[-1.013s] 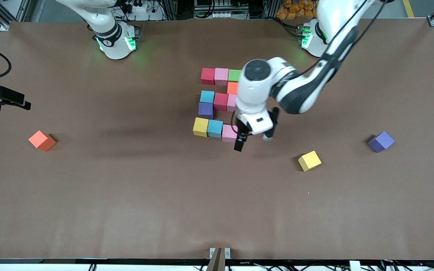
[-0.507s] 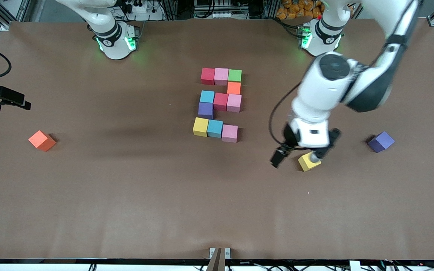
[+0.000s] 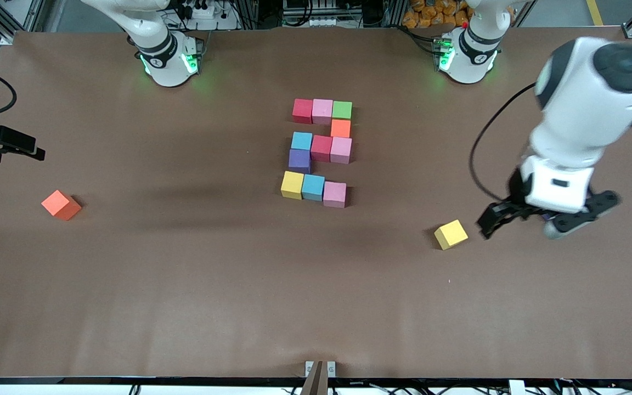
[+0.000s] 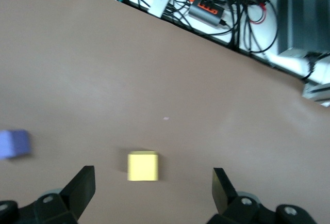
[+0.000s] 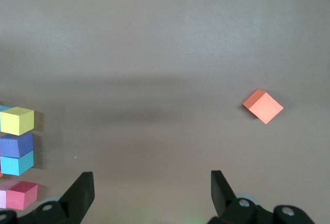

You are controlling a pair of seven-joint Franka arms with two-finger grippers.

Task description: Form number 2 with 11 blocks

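Brown table [image 3: 184, 285]: eleven arranged blocks [image 3: 321, 148]

Brown table [image 3: 184, 285]: 11-block number 2 [image 3: 319, 152], 3 strays.

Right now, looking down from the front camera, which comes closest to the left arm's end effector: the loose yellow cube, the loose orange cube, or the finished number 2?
Measured from the left end effector, which is open:
1. Loose yellow cube: beside it, toward the table's middle.
2. Number 2: mid-table, between the arms.
3. Loose orange cube: at the right arm's end.
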